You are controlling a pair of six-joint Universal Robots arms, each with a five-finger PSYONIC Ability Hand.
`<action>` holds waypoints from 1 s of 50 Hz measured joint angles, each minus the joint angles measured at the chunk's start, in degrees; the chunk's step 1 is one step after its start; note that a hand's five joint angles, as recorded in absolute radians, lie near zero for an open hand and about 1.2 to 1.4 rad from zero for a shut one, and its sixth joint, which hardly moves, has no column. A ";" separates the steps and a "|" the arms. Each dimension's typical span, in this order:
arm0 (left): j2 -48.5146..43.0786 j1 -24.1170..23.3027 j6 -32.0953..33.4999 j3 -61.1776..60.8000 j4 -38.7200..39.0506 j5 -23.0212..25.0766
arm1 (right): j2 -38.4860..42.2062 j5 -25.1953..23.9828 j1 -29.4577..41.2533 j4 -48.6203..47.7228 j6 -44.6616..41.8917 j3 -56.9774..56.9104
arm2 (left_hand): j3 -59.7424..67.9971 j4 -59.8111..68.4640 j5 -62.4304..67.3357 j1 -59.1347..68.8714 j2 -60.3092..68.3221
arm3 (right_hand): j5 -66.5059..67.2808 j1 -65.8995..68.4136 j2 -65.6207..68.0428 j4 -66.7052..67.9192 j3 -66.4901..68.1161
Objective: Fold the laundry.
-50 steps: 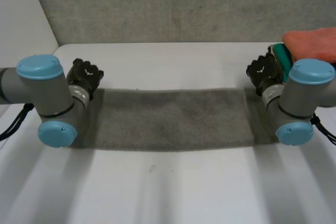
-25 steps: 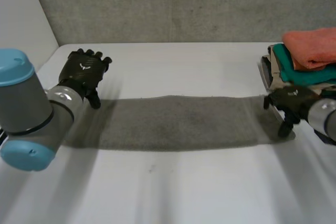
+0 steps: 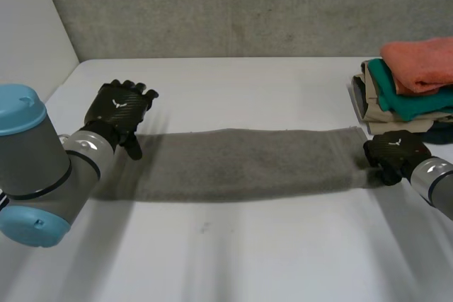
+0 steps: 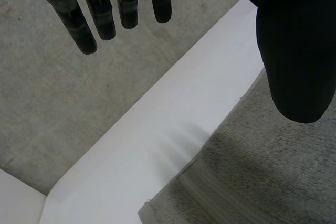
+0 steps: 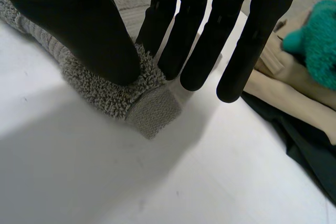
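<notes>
In the head view, the grey towel [image 3: 241,160] lies in a long strip, with the left hand [image 3: 122,107] at one end and the right hand [image 3: 393,152] at the other.

In the left wrist view, that hand's fingers are straight and spread above the towel, holding nothing.

In the right wrist view, the thumb and straight fingers pinch the towel's corner. The grip looks shallow, so the corner could slip out when lifted. How many layers are caught is hidden.

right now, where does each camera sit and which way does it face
Head view: between and behind the left arm and right arm, both showing, looking down at the white table and grey towel.
Left wrist view: on that wrist, looking along the open left hand at the towel's end.
Right wrist view: on that wrist, looking along the right hand pinching the towel's corner.
Shared: head and right wrist views both show the folded stack.
</notes>
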 measured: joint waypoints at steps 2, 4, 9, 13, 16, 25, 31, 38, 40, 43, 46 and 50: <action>0.00 -0.01 0.00 0.00 -0.01 -0.03 | -0.09 -0.04 -0.79 -0.04 -0.05 0.17 | 0.00 0.00 0.00 0.00 0.00 | 0.00 0.00 0.00 0.16 0.10; 0.03 -0.02 0.00 -0.01 -0.02 -0.05 | -0.26 -0.03 -1.80 0.03 -0.13 0.31 | 0.00 0.00 0.00 0.00 0.00 | 0.00 0.00 0.00 0.20 0.10; 0.27 -0.10 -0.01 -0.21 -0.05 -0.12 | -0.84 0.71 -4.42 0.45 -0.81 0.12 | 0.00 0.00 0.00 0.00 0.00 | 0.00 0.00 0.00 0.22 0.10; 0.95 -0.11 -0.01 -0.96 -0.06 -0.10 | -2.62 3.46 -7.73 0.75 -4.13 -0.69 | 0.00 0.00 0.00 0.00 0.00 | 0.00 0.00 0.00 0.23 0.10; 1.71 0.02 -0.01 -1.70 -0.05 -0.03 | -4.85 6.50 -10.04 0.77 -8.52 -1.30 | 0.00 0.00 0.00 0.00 0.00 | 0.31 0.00 0.00 0.24 0.10; 3.72 1.83 -0.06 -2.72 -0.04 0.02 | -9.28 8.78 -1.64 -2.93 -10.99 -3.07 | 0.00 0.00 0.00 0.00 0.00 | 0.89 0.00 0.00 0.40 0.11; 6.18 3.16 -0.54 -3.30 -0.11 -0.09 | -10.81 6.68 14.39 -11.64 -5.21 -4.08 | 0.00 0.00 0.00 0.00 0.00 | 0.89 0.00 0.00 0.42 0.10; 10.02 5.08 -2.82 -5.41 -0.13 0.10 | -2.26 1.41 37.49 -21.52 -4.34 -8.05 | 0.00 0.00 0.00 0.00 0.00 | 0.90 0.00 0.00 0.43 0.10; 10.72 5.36 -3.37 -6.06 -0.13 0.17 | 1.55 0.06 42.48 -21.90 -5.54 -9.80 | 0.00 0.00 0.00 0.00 0.00 | 0.90 0.00 0.00 0.43 0.09; 11.26 5.49 -3.80 -6.85 -0.12 0.24 | 6.70 -0.81 47.42 -20.31 -7.79 -12.31 | 0.00 0.00 0.00 0.00 0.00 | 0.98 0.00 -0.01 0.43 0.09; 11.40 5.40 -3.91 -7.40 -0.12 0.27 | 11.12 0.18 50.17 -16.18 -10.04 -14.87 | 0.00 0.00 0.00 0.00 0.00 | -8.11 -7.93 -10.82 -10.18 -11.05; 11.37 5.18 -3.88 -7.68 -0.09 0.32 | 12.33 3.43 50.78 -11.81 -10.78 -16.04 | 0.00 0.00 0.00 0.00 0.00 | -44.19 -42.45 -45.96 -45.13 -44.58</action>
